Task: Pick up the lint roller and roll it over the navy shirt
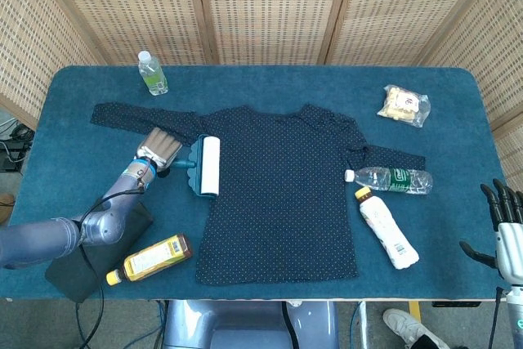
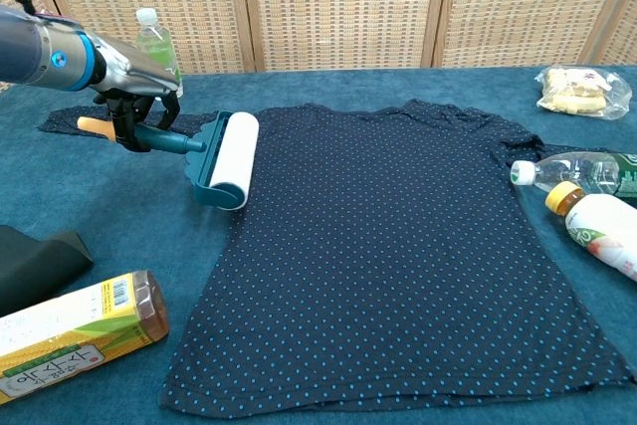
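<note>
One blue-carpeted table (image 1: 270, 79); woven rattan screen (image 1: 270, 6) panels behind.

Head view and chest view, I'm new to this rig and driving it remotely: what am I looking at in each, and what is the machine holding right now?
The head view looks down from above; the chest view looks across the table from low in front. Both belong to the robot, which has two arms ending in hands.

The left hand grips the teal handle of the lint roller, whose white roll lies along the left edge of the navy shirt spread flat mid-table. The right hand shows only in the head view, at the lower right off the table's edge, fingers apart, holding nothing.

Also on the cloth: a small green bottle at the back left, a snack bag at the back right, a clear bottle and a white bottle right of the shirt, a yellow-labelled bottle and a dark pouch at the front left.
</note>
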Tool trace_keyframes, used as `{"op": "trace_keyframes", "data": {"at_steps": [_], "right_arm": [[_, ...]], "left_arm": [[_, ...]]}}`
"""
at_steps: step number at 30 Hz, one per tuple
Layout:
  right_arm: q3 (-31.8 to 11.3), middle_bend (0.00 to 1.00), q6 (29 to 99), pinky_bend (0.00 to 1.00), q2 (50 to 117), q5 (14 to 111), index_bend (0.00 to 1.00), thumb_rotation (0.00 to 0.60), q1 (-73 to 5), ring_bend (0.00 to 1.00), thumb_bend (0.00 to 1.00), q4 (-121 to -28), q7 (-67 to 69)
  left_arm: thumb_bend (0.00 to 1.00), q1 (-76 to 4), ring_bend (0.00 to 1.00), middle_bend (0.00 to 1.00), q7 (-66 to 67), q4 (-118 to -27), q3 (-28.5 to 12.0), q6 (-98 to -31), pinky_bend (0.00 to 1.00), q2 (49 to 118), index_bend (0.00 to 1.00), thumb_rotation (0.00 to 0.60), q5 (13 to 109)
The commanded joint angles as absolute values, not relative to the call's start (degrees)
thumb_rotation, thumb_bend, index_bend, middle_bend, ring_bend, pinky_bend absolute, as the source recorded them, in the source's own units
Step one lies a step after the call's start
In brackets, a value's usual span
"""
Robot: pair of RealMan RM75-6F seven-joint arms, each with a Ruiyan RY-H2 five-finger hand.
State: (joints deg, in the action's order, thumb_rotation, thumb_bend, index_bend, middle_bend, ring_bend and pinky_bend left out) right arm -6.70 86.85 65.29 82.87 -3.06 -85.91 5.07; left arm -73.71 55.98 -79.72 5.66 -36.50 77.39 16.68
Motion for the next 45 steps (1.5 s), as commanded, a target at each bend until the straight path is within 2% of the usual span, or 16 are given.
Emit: {"op": "trace_keyframes", "data": {"at_steps": [1,16,35,45], "right_arm": [[-6.8,0.0,86.1,0.0,65.3,82.2,0.0,0.6,-3.2,0.0,0.09,-85.5,6.0],[-7.1,0.0,84.4,0.0,65.1,81.1,0.0,0.6,-3.4,0.0,0.09,-84.4,9.3],[-7.1,0.0,83.4,0.0,64.9,80.7,0.0,0.6,-3.6,0.0,0.09,-83.7,11.9],[-6.7,0.0,83.7,0.0,64.9,81.7,0.0,0.6,-3.5,0.0,0.09,-84.0,11.8]], "left_arm": [[0.72,-80.0,0.67,0.83,61.4,-80.1,9.3,-38.8,0.66,79.9,0.85,0.6,8.2],[0.72,-87.9,0.67,0.83,66.8,-75.2,10.9,-39.2,0.66,88.9,0.85,0.6,-1.0],[0.72,-98.2,0.67,0.83,75.3,-68.0,6.3,-40.6,0.66,98.9,0.85,0.6,-12.9],[0.72,-96.9,0.67,0.83,77.5,-71.4,7.5,-43.8,0.66,97.4,0.85,0.6,-13.3]]}}
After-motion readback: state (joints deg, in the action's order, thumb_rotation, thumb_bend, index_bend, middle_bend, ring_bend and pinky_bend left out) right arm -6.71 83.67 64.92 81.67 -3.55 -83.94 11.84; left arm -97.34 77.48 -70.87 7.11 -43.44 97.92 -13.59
